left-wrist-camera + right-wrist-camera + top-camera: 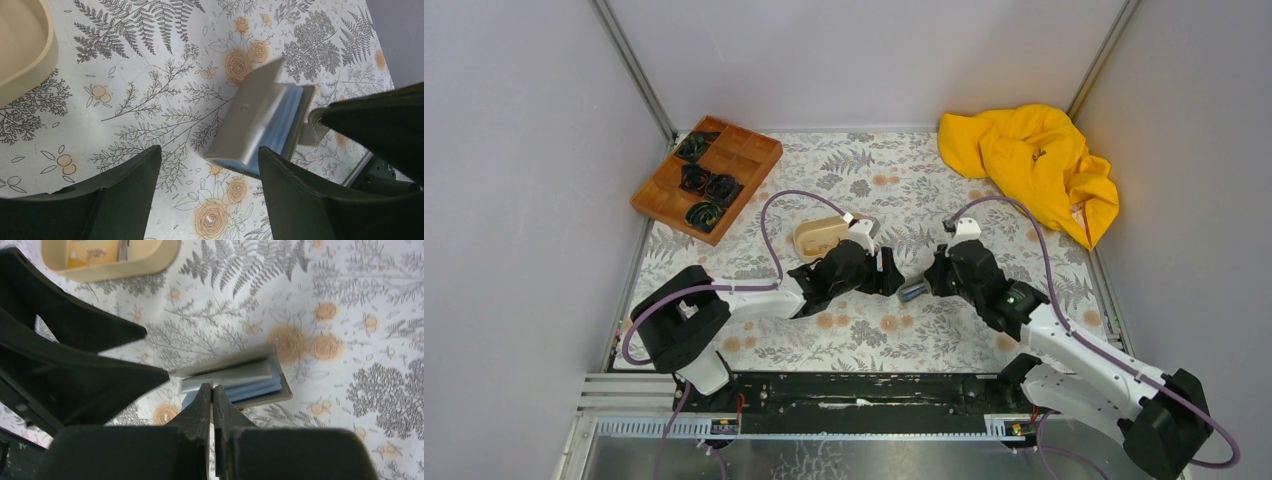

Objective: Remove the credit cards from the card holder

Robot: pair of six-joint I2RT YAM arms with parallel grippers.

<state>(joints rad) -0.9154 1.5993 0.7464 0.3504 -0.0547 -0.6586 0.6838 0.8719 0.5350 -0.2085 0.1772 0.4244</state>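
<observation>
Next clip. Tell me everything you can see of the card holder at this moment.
The card holder is a small bifold wallet, dull grey outside and looking like stiff fabric or leather, with pale blue-grey leaves stacked inside. It is partly open, mid-table over the floral cloth, between both arms. The right gripper is shut on one edge, apparently a cover flap. The left gripper is open beside the opposite cover; contact is unclear. No card shows plainly outside it.

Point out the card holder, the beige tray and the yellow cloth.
card holder (pixel 250 125), left wrist view, on its grey outer cover.
beige tray (pixel 110 274), right wrist view, on its near outer wall.
yellow cloth (pixel 1029 165), top external view, on its bunched middle.
</observation>
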